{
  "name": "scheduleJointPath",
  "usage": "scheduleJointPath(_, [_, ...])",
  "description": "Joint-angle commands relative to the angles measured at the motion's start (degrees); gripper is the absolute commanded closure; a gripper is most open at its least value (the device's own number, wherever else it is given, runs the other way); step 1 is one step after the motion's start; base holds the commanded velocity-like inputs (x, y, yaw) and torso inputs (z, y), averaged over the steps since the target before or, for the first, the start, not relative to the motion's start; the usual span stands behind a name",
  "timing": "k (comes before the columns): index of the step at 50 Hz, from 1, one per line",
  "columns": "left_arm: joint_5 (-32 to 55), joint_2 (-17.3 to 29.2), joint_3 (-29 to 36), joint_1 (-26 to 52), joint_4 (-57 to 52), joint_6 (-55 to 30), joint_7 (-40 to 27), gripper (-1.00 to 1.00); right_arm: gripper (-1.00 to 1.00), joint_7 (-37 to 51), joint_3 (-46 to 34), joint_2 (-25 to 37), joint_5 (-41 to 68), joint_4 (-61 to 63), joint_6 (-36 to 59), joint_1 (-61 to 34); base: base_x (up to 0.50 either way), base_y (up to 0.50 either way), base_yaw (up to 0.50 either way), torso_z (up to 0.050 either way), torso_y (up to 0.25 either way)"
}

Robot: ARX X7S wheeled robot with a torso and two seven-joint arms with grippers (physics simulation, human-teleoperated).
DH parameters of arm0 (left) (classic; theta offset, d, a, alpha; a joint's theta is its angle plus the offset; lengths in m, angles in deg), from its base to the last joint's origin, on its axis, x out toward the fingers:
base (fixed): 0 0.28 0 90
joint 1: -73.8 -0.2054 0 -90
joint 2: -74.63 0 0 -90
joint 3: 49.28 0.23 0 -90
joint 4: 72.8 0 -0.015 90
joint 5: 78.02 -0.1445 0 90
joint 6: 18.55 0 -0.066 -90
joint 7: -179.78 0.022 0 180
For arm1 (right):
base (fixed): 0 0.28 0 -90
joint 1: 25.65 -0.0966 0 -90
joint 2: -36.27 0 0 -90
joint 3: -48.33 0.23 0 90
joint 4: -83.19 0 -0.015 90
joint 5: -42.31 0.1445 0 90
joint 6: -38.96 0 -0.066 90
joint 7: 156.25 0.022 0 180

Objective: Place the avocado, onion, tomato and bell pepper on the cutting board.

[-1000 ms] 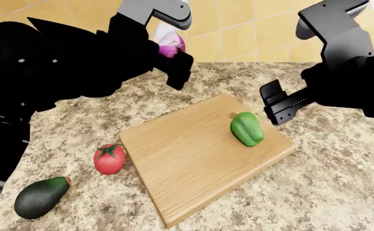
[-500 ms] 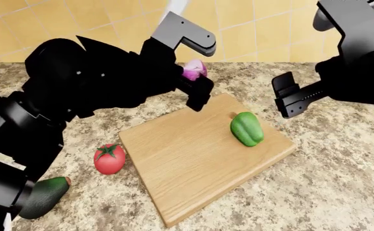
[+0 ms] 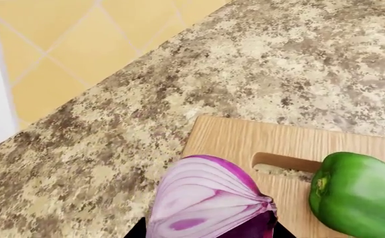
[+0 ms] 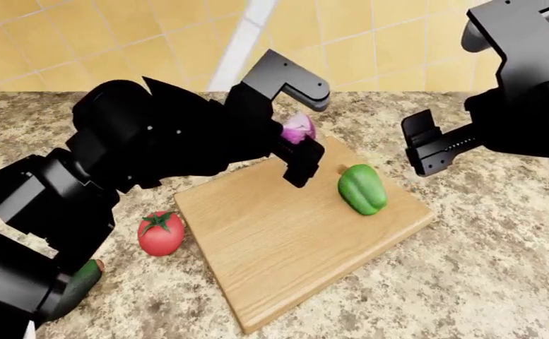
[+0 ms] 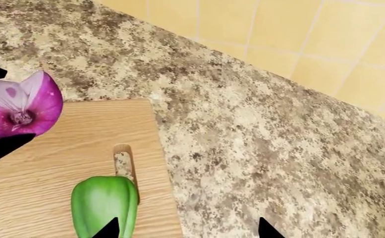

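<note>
My left gripper [image 4: 298, 143] is shut on the purple onion [image 4: 299, 129], holding it a little above the far edge of the light-wood cutting board [image 4: 284, 233]. From the left wrist, the onion [image 3: 209, 198] hangs over the board's corner [image 3: 232, 136] beside the slot handle. The green bell pepper [image 4: 362, 188] lies on the board's far right part. On the counter left of the board sits the red tomato [image 4: 161, 233]. The dark avocado [image 4: 78, 279] is mostly hidden behind my left arm. My right gripper [image 4: 429, 152] hangs open and empty above the board's right corner, near the pepper [image 5: 104, 206].
The speckled granite counter [image 4: 482, 268] runs around the board on all sides. A yellow tiled wall [image 4: 397, 42] with a white strip [image 4: 241, 42] closes off the back. My bulky left arm [image 4: 114, 162] covers the counter's left part.
My left arm has come down and to the right with the onion, from up by the wall to just over the board's far edge. The right gripper drifted slightly right.
</note>
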Motion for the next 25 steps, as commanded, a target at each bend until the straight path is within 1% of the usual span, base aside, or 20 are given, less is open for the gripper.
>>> scheduleJointPath(1, [0.1,-0.56,0.3,-0.38,0.74,0.46,0.45,1.0,-1.0,-0.57,-0.29,0.35,-0.75,0.4,-0.58,0.97,0.0,0.0,0.0,0.0,0.0])
scheduleJointPath(25, [2.99,0.54,-0.81,-0.93,-1.17,-1.68,-1.73,1.0,-1.0,-1.17,-1.1,-0.04,-1.61,0.69,-1.09,1.5,0.0,0.0,0.0,0.0,0.0])
